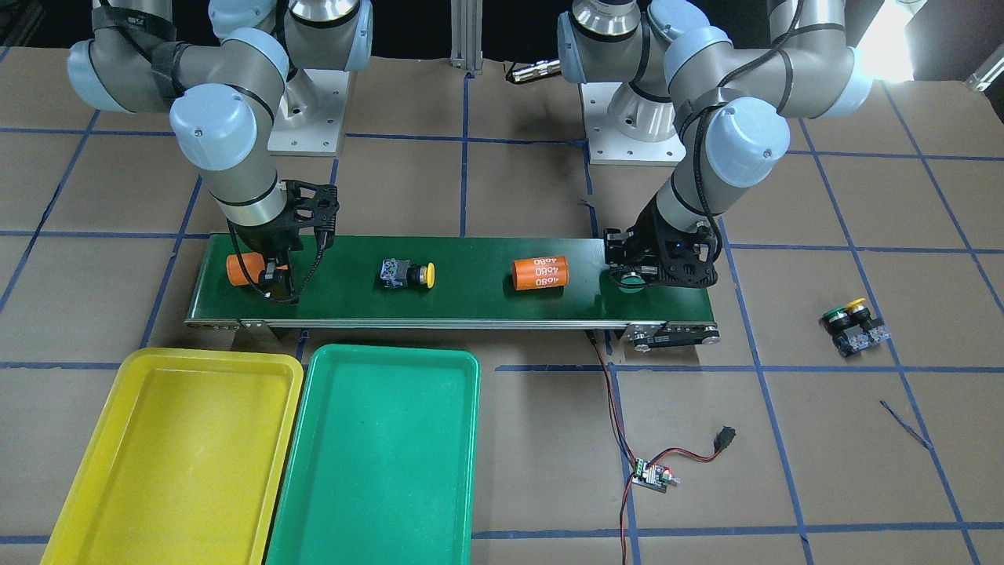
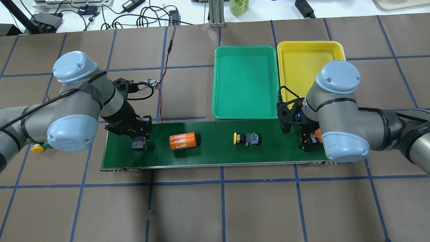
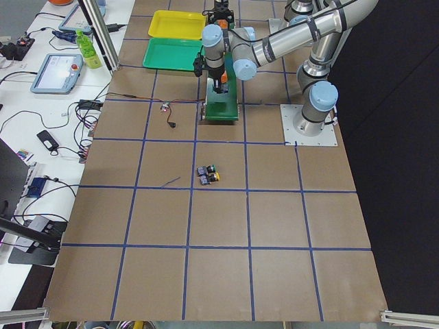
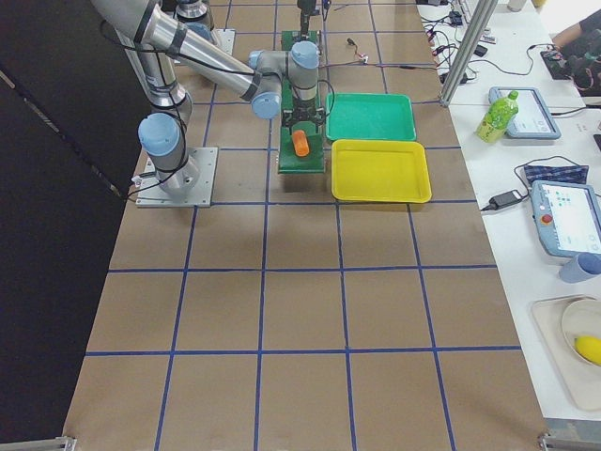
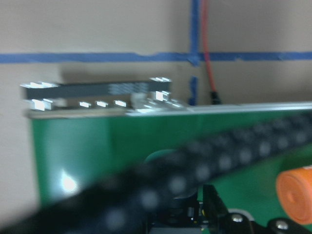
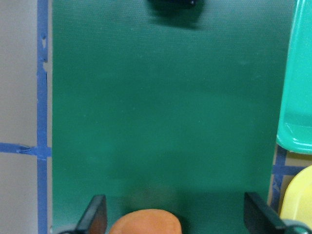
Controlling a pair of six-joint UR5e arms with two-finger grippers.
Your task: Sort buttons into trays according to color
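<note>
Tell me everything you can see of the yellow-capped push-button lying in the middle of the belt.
The small push-button with a yellow mushroom cap has a black body and a grey-blue contact block behind, plastic by its look. It lies on its side midway along the dark-green conveyor belt, cap towards the orange cylinder printed 4680, apart from it. Only the belt touches it.

Two buttons (image 3: 207,173) sit together on the surface (image 3: 274,226), well apart from the conveyor belt (image 3: 223,110). Beyond it, green tray (image 3: 168,55) and yellow tray (image 3: 175,24) lie side by side.
</note>
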